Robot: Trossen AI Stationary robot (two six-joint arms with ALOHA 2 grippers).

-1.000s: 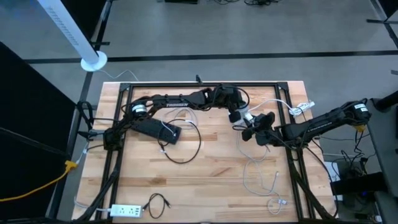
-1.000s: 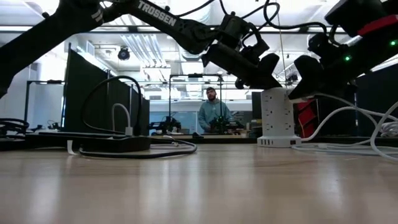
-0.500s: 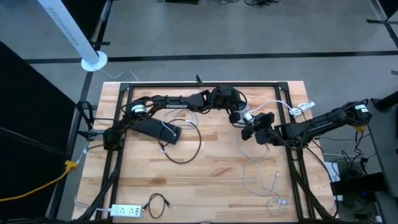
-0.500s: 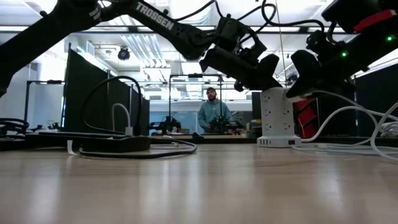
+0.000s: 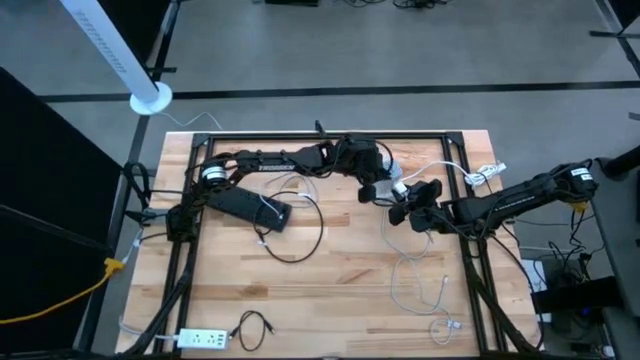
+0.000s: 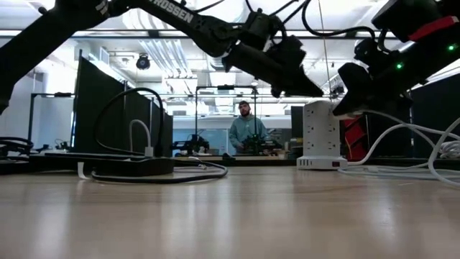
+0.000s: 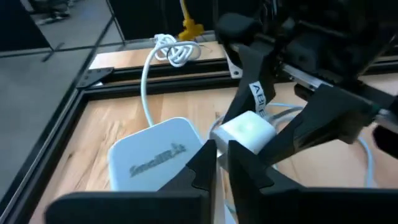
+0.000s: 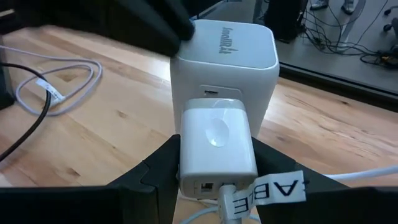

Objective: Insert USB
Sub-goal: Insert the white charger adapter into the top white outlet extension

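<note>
A pale wooden table [image 5: 330,270] with a black metal frame is seen on a grey floor; loose white cables [image 5: 420,285], a black power strip [image 5: 248,207] and a small white power strip [image 5: 203,339] are spread across it. Beyond the table a bright workshop is visible, where a person [image 6: 245,130] is seated at a far desk. A white tower-shaped power block [image 6: 321,135] is stood upright near the table's far right side, with sockets on its faces. A white plug-in charger [image 8: 217,146], rounded at the corners and with a labelled white cable [image 8: 264,190] leaving its end, is gripped by the right hand [image 8: 214,168] and held against the block's side. The left hand [image 7: 221,163] is held just above the block's top with its fingers nearly together, nothing between them.
</note>
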